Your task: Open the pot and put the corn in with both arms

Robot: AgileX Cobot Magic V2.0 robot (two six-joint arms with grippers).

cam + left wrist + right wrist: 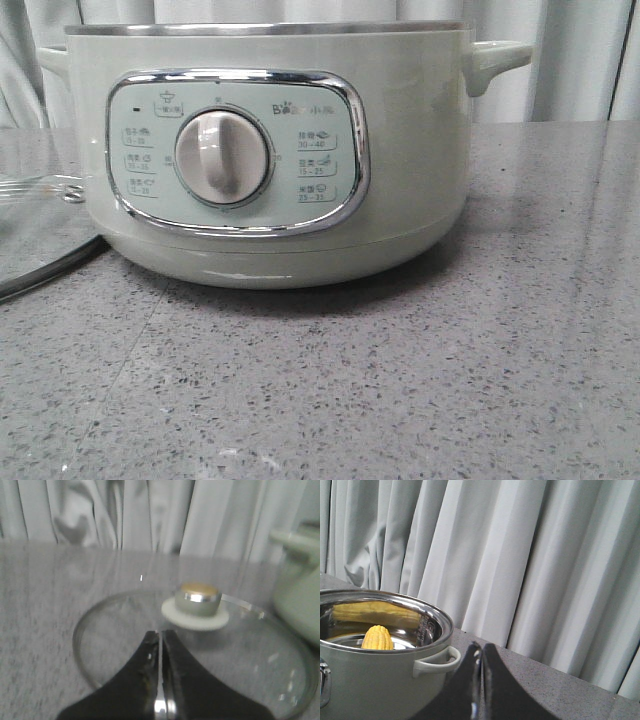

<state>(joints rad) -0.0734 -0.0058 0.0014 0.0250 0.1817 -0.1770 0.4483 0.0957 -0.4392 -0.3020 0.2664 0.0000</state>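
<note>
The pale sage-green pot point(270, 150) fills the front view, open, its dial facing me. In the right wrist view the corn point(377, 638) lies inside the pot point(370, 680), against the steel inner wall, with its reflection above it. My right gripper point(481, 647) is shut and empty, beside the pot's side handle point(437, 662). My left gripper point(161, 634) is shut and empty, above the clear glass lid point(125, 645), just short of its knob point(197, 600). The lid lies flat on the counter left of the pot point(300, 590). Neither gripper shows in the front view.
The lid's rim point(40, 265) shows at the left edge of the front view. Grey speckled counter point(400, 380) stretches in front of and right of the pot. Pale curtains point(520, 555) hang behind.
</note>
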